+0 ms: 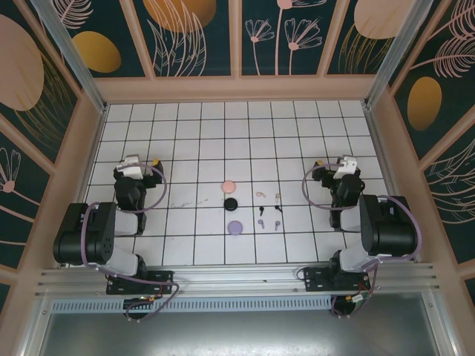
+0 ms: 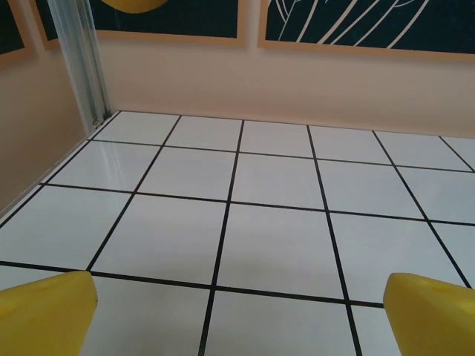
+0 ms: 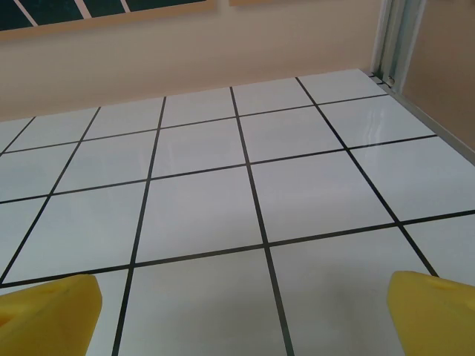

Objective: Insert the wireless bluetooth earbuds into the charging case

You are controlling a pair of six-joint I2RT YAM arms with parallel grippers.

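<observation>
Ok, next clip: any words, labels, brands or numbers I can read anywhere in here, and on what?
No readable text anywhere.
Pink case, black case, lilac case: too small to show any marking.
Earbuds: too small to tell.
Wall panels: leaf and flower drawings, no lettering.
Table: plain grid lines.

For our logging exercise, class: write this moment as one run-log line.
left claw: open, empty | right claw: open, empty | earbuds: six on table, right of cases | inserted: none
</observation>
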